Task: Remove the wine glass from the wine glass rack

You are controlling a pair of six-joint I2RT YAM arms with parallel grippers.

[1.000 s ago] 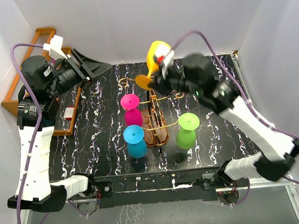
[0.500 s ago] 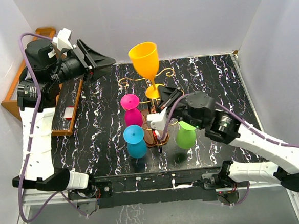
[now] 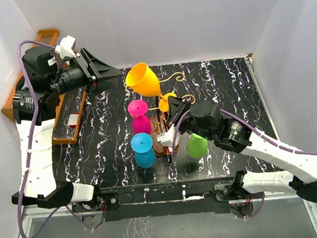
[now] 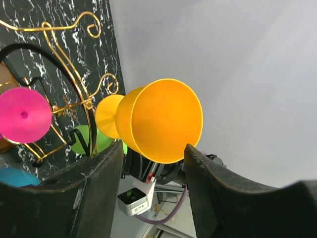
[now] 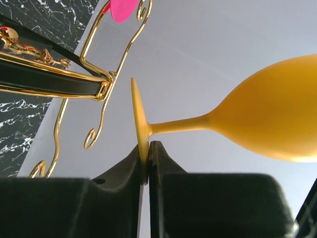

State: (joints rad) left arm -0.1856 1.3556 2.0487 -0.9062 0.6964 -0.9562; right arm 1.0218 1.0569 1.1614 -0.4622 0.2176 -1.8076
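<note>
My right gripper (image 3: 170,108) is shut on the foot of a yellow-orange wine glass (image 3: 142,80). It holds the glass in the air above the wine glass rack (image 3: 161,144), tilted with the bowl to the left. In the right wrist view the jaws (image 5: 148,147) pinch the thin foot edge of the glass (image 5: 267,121), beside the rack's gold wire arms (image 5: 101,94). My left gripper (image 3: 105,73) is open and empty, just left of the bowl. In the left wrist view the bowl (image 4: 161,121) faces the gap between its fingers (image 4: 153,158), apart from them.
A pink glass (image 3: 140,116) and a blue glass (image 3: 144,150) hang bowl-down at the rack's left, and a green glass (image 3: 197,144) at its right. A stepped wooden shelf (image 3: 67,124) stands at the far left. White walls close in the black marbled table (image 3: 227,87).
The right gripper has lowered the yellow-orange glass and tilted it from upright to leaning left, its bowl now close to the left gripper. The left gripper has shifted slightly.
</note>
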